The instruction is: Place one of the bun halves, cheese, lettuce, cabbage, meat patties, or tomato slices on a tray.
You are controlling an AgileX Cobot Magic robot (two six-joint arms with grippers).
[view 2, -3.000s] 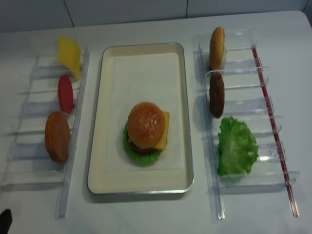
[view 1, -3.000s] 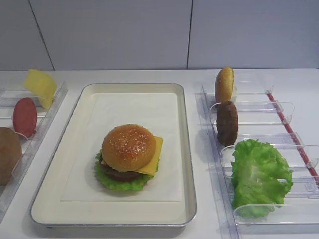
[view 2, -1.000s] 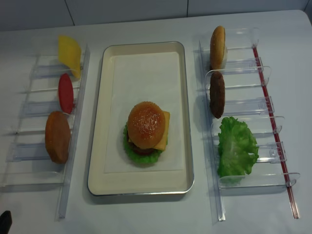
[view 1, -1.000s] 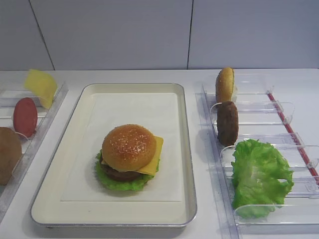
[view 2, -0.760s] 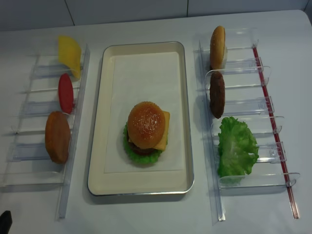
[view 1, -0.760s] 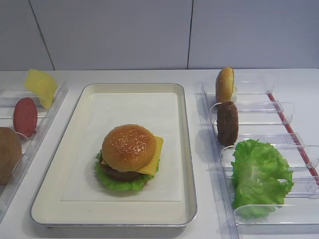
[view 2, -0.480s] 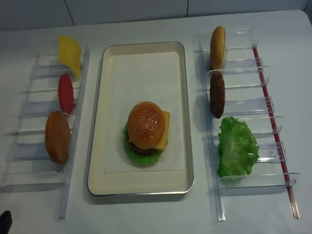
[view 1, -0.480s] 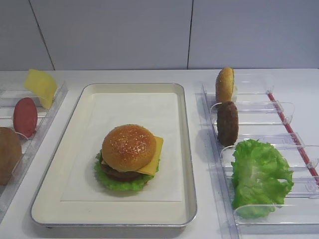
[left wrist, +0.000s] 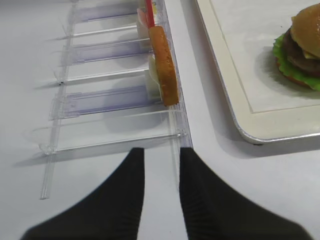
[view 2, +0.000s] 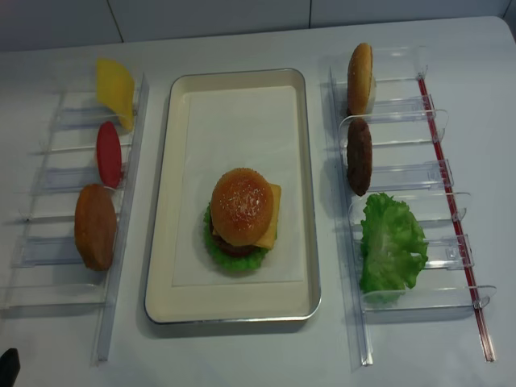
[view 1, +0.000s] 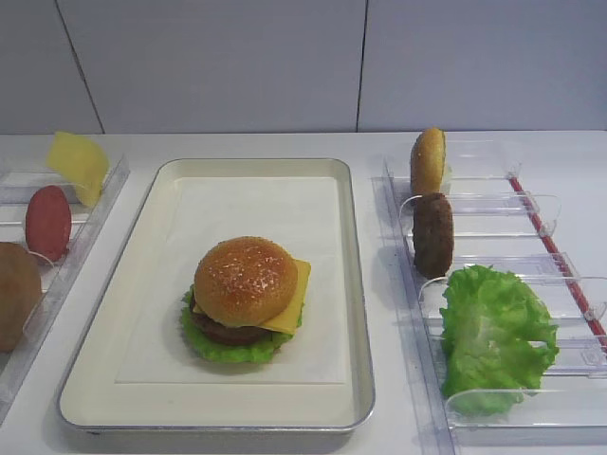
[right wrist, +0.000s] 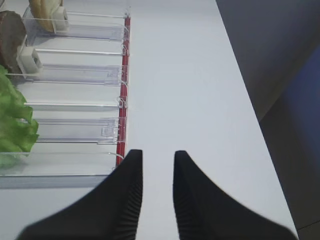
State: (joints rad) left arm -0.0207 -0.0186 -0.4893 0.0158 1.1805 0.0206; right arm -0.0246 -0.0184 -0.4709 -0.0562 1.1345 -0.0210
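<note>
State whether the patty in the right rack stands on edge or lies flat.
On edge: the patty stands upright in a slot of the right rack.

White surface point(view 2: 250, 355) has three things sitting straight on it: the cream tray point(view 2: 160, 242) in the middle, one clear rack point(view 2: 48, 250) left, another clear rack point(view 2: 435, 242) right.

The right gripper point(right wrist: 157, 170) hangs over bare white tabletop point(right wrist: 190, 85), its two black fingers point(right wrist: 131, 200) a narrow gap apart — nothing between them. Along the tabletop's right side runs a clear plastic rack point(right wrist: 75, 75) with a red strip point(right wrist: 123, 95); lettuce point(right wrist: 12, 125), a dark patty point(right wrist: 9, 32) and a bun half point(right wrist: 45, 12) sit in it.
</note>
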